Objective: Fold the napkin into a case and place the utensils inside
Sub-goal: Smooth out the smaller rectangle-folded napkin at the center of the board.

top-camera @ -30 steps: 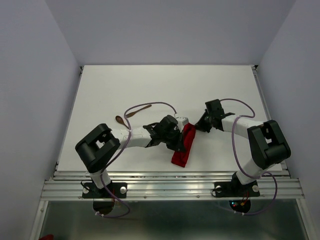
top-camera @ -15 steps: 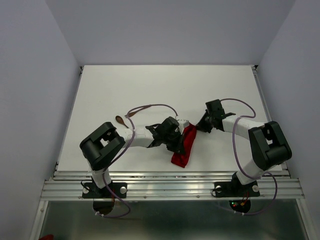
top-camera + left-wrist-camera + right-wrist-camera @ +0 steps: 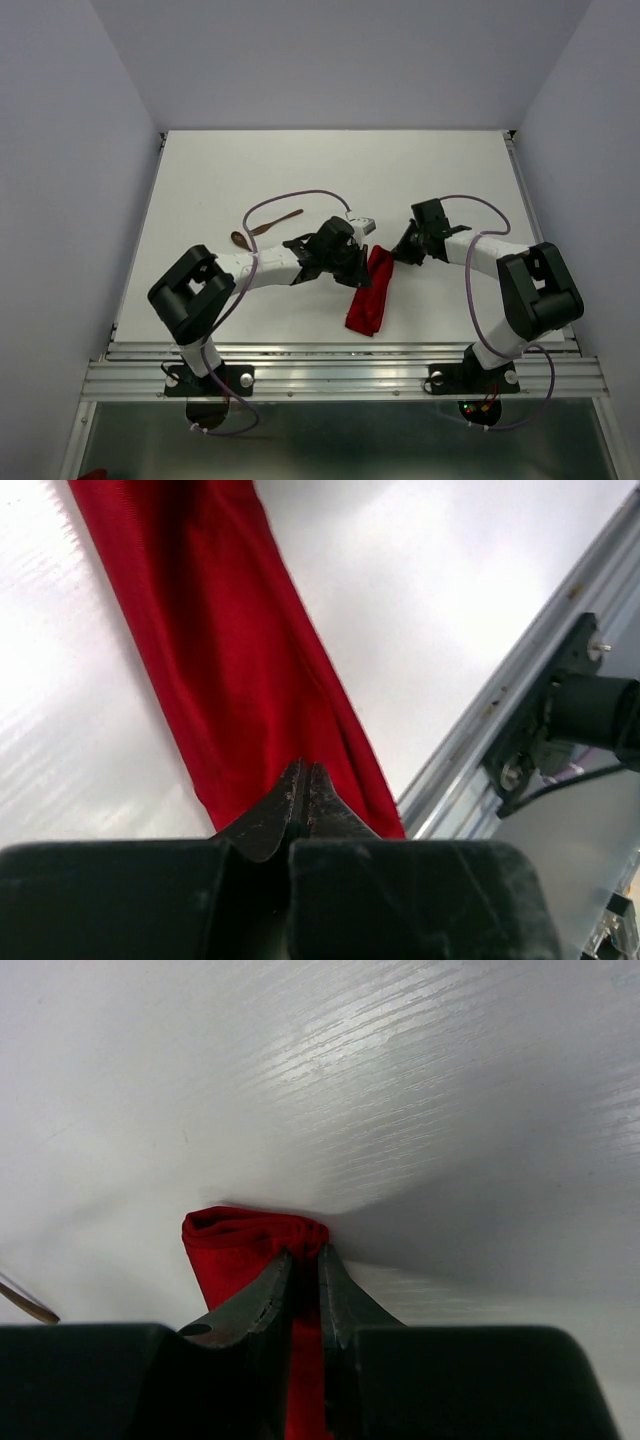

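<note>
Right fingers [image 3: 250, 1305] pinch the case [image 3: 250, 1230] end, left fingers [image 3: 275, 820] are shut tight, so I'd hold that end pinned flat.

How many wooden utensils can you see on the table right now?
2. The spoon lies on the table left of the red napkin, only its bowl clear; the other utensil lies just behind it. More could be hidden under the left arm.
</note>
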Controlling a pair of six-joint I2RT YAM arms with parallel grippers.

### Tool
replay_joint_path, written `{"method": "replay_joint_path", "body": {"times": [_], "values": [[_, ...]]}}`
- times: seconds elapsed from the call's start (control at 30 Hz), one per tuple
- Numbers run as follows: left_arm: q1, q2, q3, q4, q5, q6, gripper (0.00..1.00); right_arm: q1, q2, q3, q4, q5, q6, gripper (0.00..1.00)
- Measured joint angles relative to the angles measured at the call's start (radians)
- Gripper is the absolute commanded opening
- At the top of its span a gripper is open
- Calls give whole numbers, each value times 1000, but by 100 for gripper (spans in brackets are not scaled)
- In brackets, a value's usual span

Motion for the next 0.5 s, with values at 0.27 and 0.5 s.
{"method": "replay_joint_path", "body": {"times": [0.27,0.5], "values": [[4,181,31,14,3,-37,0,0,0,0,2,-7,-41,30],[2,181,32,19,-4,-45,0,0,-32,0,-24,6,-82,66]]}}
